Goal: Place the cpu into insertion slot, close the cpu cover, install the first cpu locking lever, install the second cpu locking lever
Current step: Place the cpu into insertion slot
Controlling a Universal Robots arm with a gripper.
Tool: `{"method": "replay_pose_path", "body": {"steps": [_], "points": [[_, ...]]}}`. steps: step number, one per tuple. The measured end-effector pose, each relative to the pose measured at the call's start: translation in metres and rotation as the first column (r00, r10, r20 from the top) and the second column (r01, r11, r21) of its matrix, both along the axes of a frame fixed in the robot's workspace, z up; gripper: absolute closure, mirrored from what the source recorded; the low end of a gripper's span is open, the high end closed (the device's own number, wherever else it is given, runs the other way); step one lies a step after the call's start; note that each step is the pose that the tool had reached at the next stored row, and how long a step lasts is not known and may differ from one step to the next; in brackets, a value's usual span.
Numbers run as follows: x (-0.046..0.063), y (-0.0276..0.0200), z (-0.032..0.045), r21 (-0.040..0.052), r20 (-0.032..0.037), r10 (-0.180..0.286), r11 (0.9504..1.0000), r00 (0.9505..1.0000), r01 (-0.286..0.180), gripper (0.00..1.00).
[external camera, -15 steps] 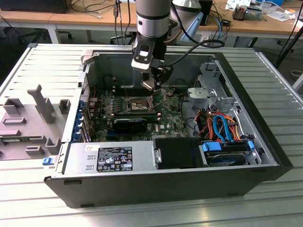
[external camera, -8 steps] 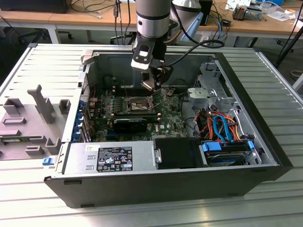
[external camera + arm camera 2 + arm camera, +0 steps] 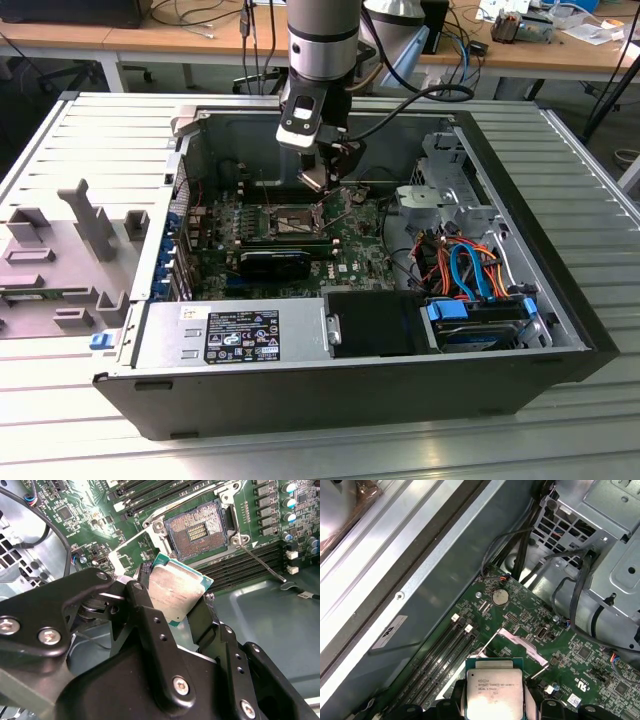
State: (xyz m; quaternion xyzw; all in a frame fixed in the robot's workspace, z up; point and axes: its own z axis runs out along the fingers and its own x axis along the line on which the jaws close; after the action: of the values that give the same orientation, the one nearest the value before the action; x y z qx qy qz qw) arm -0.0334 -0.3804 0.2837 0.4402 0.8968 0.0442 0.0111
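My gripper (image 3: 322, 185) hangs inside the open computer case, shut on the cpu (image 3: 177, 592), a flat square chip with a silver-grey top and a green edge. The black fingers (image 3: 150, 615) clamp the cpu (image 3: 494, 692) by two opposite sides. The chip is tilted and held above the green motherboard (image 3: 350, 250), beside the insertion slot (image 3: 197, 530) and apart from it. The slot lies bare, its pin field showing inside a silvery rim. The cpu cover (image 3: 520, 642) stands swung up on its hinge. A thin locking lever (image 3: 260, 562) sticks out free next to the slot.
Long black memory slots (image 3: 240, 567) run beside the socket. A black card (image 3: 275, 262) lies in front of it. The power supply (image 3: 240, 335) and a drive bay with blue and orange cables (image 3: 480, 290) fill the case's near side. A grey fixture (image 3: 70, 250) sits outside, at the exterior view's left.
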Motion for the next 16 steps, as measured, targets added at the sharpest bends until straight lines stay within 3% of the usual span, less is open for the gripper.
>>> {"method": "replay_pose_path", "body": {"steps": [16], "points": [[0.0, 0.0, -0.0003, 0.0, 0.0, -0.012, 0.9999, 0.9999, 0.012, 0.45]]}}
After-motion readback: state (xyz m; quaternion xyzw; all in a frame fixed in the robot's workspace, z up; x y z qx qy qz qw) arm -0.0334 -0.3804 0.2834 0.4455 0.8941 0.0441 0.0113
